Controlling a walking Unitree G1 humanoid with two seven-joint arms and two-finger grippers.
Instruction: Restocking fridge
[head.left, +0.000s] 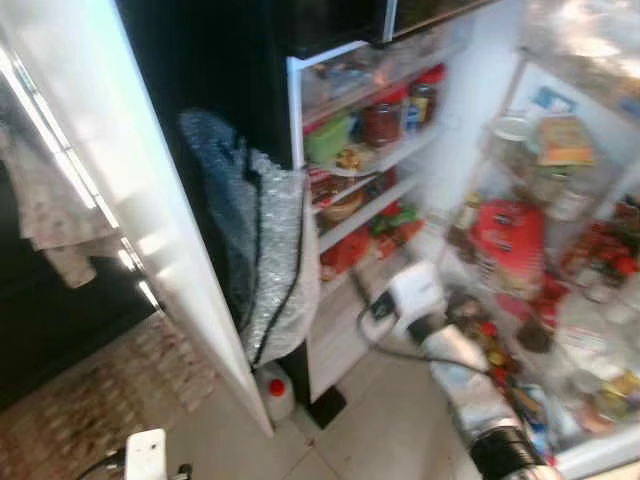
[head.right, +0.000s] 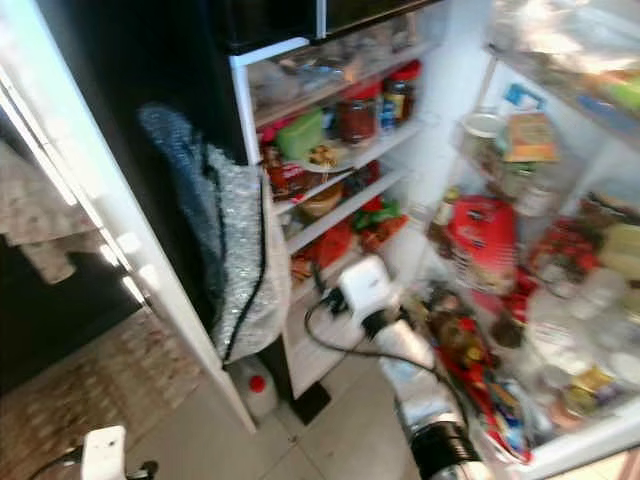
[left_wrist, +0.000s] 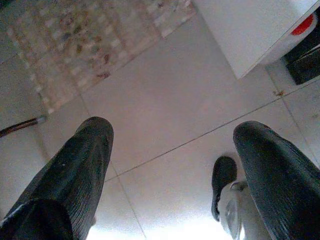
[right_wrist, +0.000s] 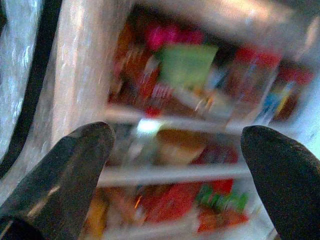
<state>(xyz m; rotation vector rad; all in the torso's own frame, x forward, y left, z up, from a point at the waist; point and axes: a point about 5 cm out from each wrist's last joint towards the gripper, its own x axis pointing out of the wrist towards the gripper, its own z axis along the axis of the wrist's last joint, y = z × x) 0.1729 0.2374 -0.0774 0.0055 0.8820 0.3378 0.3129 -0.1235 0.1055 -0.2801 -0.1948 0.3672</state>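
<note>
Left claw (left_wrist: 170, 165) hangs low over the bare floor (left_wrist: 165, 100), its two black fingers (left_wrist: 75, 175) spread wide with nothing between them. Past its tips lie a patterned rug (left_wrist: 95, 40) and the lower corner of the white fridge door (left_wrist: 250, 30), with a red-capped jug (head.left: 277, 390) tucked beside that corner. Up from this claw, a silvery grey bag (head.left: 265, 250) hangs on the side of the fridge (head.left: 300, 110).

Right claw (right_wrist: 180, 160) is raised on the extended right arm (head.left: 450, 350) and aimed into the open fridge, fingers wide apart and empty. Straight ahead of it are the shelves (head.left: 370, 165), crowded with a green tub (head.left: 327, 138), red-lidded jars (head.left: 382, 120) and red packets lower down; the bag's silvery face sits close beside one finger. Off to this claw's right, the inner door racks (head.left: 560, 200) hold a red pack (head.left: 510, 240) and more bottles.

No item to be stocked is in either claw, and blur hides much of the shelf detail. Judging by position, the right arm is far nearer the shelves, which run crosswise to its reach, so any placing would fall to it.
</note>
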